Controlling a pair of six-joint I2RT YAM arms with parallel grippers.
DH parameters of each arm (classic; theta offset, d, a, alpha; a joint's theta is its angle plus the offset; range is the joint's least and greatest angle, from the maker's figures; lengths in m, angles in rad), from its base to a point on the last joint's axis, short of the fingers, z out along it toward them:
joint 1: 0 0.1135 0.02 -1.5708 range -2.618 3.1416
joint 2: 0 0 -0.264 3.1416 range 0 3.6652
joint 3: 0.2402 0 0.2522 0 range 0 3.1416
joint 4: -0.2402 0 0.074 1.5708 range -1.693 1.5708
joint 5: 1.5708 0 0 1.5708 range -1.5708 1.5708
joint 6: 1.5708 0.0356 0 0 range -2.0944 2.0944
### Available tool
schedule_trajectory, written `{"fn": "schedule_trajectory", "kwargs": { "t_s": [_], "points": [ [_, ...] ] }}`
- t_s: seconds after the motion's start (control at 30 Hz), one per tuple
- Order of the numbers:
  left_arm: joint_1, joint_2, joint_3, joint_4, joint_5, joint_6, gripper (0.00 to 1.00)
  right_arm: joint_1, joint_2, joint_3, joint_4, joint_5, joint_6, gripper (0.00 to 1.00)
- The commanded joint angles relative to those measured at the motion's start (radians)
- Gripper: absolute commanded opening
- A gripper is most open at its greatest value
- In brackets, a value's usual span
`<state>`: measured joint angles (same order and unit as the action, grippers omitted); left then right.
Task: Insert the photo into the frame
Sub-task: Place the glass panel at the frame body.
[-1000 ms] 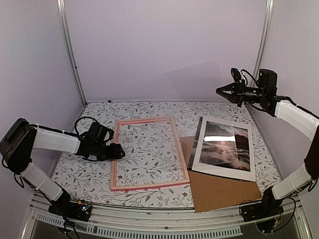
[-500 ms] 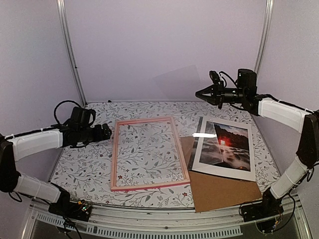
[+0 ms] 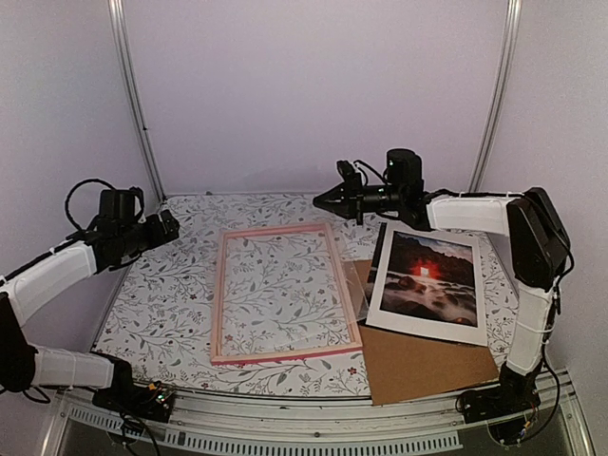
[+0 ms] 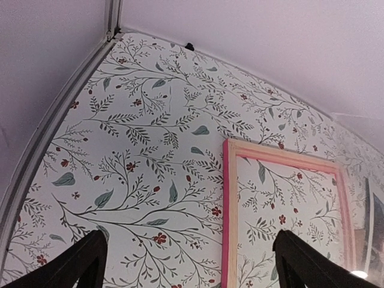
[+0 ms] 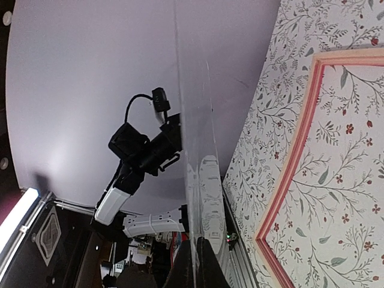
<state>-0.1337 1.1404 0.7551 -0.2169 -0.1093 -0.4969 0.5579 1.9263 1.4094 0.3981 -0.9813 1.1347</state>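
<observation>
the dark rectangular print of misty water with a red sun (image 3: 427,280) lies flat to the right of the frame, under a white mat border (image 3: 423,326). both rest on a plain brown backing board (image 3: 418,366). the thin-railed pink rectangular frame (image 3: 217,294) lies on the floral-patterned table (image 3: 142,313), whose pattern shows through it. the right gripper (image 3: 318,200) hangs above the frame's far right corner, pinched on a clear transparent sheet (image 5: 201,180). the left gripper (image 3: 169,228) hovers off the frame's far left corner, fingers spread wide, holding nothing.
</observation>
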Motion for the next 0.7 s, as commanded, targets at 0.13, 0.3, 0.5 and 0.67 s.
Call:
{"fn": "schedule_trajectory", "kwargs": {
  "t_s": [0.13,0.3,0.5,0.67],
  "points": [
    [0.01,0.028,0.014,0.008,0.056,0.029,1.0,-0.034,0.259,0.036,0.037,0.026,0.02,0.0],
    [0.008,0.041,-0.005,0.019,0.078,0.037,1.0,-0.056,0.331,0.04,-0.047,0.047,-0.068,0.0],
    [0.006,0.046,-0.024,0.037,0.088,0.039,1.0,-0.059,0.337,0.057,-0.196,0.12,-0.213,0.0],
    [0.001,0.073,-0.032,0.05,0.102,0.036,1.0,-0.058,0.336,0.06,-0.219,0.131,-0.254,0.0]
  ]
}}
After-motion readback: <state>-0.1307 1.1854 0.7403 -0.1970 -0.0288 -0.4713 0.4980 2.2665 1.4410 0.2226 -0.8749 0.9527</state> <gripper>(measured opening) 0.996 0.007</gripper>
